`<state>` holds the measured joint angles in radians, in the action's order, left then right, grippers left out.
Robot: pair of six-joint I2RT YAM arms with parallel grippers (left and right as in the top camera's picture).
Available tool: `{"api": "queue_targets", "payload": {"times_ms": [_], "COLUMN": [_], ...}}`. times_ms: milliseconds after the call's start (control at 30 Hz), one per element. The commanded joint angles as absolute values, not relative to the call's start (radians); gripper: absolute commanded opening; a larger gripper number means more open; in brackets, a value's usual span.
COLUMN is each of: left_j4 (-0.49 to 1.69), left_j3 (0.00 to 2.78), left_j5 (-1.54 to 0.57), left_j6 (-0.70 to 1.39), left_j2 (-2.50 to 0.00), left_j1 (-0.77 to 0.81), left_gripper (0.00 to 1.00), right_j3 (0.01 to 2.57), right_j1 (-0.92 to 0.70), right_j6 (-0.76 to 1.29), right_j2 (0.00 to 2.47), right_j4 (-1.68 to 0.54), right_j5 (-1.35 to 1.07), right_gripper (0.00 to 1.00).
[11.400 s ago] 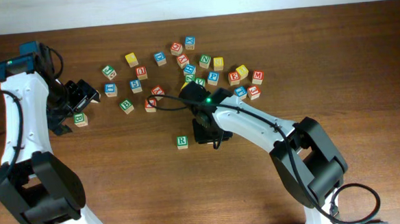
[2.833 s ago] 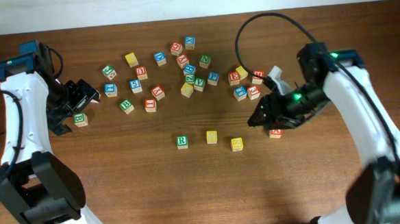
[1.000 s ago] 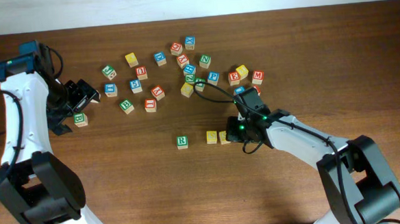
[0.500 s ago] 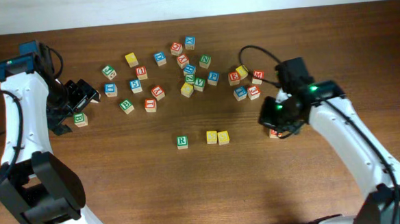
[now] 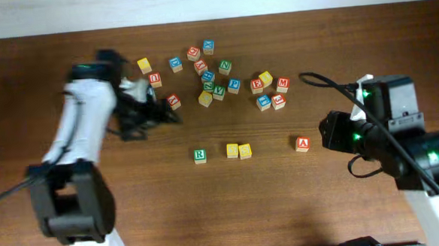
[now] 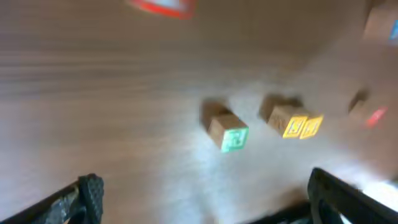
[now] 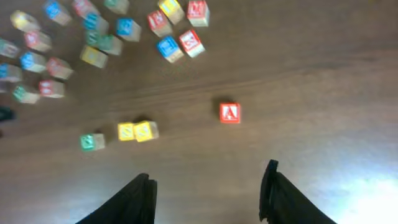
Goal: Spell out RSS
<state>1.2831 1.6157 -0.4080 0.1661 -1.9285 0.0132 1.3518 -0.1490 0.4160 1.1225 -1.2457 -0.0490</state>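
The green R cube [image 5: 199, 155] lies on the table with two yellow cubes [image 5: 232, 150] [image 5: 245, 150] to its right, the yellows touching each other. My left gripper [image 5: 161, 115] is open and empty, above the table to the upper left of the R cube. In the blurred left wrist view the R cube [image 6: 229, 132] and the yellow pair [image 6: 297, 124] lie ahead of the open gripper [image 6: 205, 199]. My right gripper [image 5: 331, 131] is open and empty, raised at the right. Its wrist view shows the R cube [image 7: 92, 141], the yellow cubes [image 7: 137, 131] and the gripper [image 7: 206, 190].
A red A cube [image 5: 302, 143] lies alone to the right of the row and shows in the right wrist view [image 7: 229, 112]. Several loose letter cubes [image 5: 217, 78] are scattered at the back middle. The left arm [image 5: 83, 115] crosses the left part of the table.
My left arm has swung from the far left toward the middle, over the left cubes. My right arm has pulled back to the right and risen. The three cubes in the row have not moved.
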Motion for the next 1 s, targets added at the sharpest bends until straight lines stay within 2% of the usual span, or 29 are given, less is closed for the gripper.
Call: {"api": "queue_targets", "payload": {"times_ms": [0,67,100,133,233,267,300,333,400,433,467,667,967], "left_j4": [1.173,1.176,1.191,1.210,1.296,1.277,1.224,1.141,0.978,0.926,0.868,0.778,0.731], "left_j3": [1.483,1.545,1.586,1.604,1.579,1.531,1.454,1.373,1.243,1.209,1.174,1.129,1.129], "left_j5": [-0.353,-0.340,-0.315,-0.227,0.036,0.018,-0.031,-0.075,-0.143,-0.164,-0.169,-0.168,-0.259], "left_j6": [0.099,0.100,0.114,0.197,0.356,0.355,0.355,0.355,0.356,0.357,0.392,0.467,0.479], "left_j2": [-1.914,-1.890,-1.864,-1.835,-1.824,-1.824,-1.824,-1.824,-1.824,-1.824,-1.824,-1.843,-1.915], "left_j1": [0.229,0.266,0.258,0.242,0.212,0.216,0.228,0.243,0.275,0.287,0.300,0.362,0.407], "left_gripper": [0.64,0.64,0.47,0.43,0.08,0.01,0.00,0.00,0.00,0.00,0.00,0.00,0.00], "right_j3": [1.356,1.356,1.356,1.356,1.356,1.356,1.355,1.349,1.333,1.329,1.328,1.328,1.294], "right_j1": [-0.142,-0.142,-0.142,-0.142,-0.144,-0.145,-0.145,-0.145,-0.145,-0.145,-0.146,-0.279,-0.349], "right_j6": [0.414,0.364,0.307,0.291,0.292,0.292,0.296,0.296,0.307,0.320,0.330,0.398,0.456], "right_j2": [1.211,1.279,1.311,1.336,1.412,1.454,1.490,1.527,1.626,1.657,1.720,1.908,1.938], "right_j4": [-1.280,-1.299,-1.304,-1.307,-1.308,-1.294,-1.282,-1.275,-1.258,-1.256,-1.251,-1.148,-1.065], "right_j5": [-0.027,-0.094,-0.149,-0.174,-0.188,-0.228,-0.244,-0.263,-0.281,-0.281,-0.286,-0.304,-0.337], "right_gripper": [0.48,0.54,0.54,0.54,0.45,0.44,0.36,0.34,0.17,0.14,0.06,0.06,0.09]}}
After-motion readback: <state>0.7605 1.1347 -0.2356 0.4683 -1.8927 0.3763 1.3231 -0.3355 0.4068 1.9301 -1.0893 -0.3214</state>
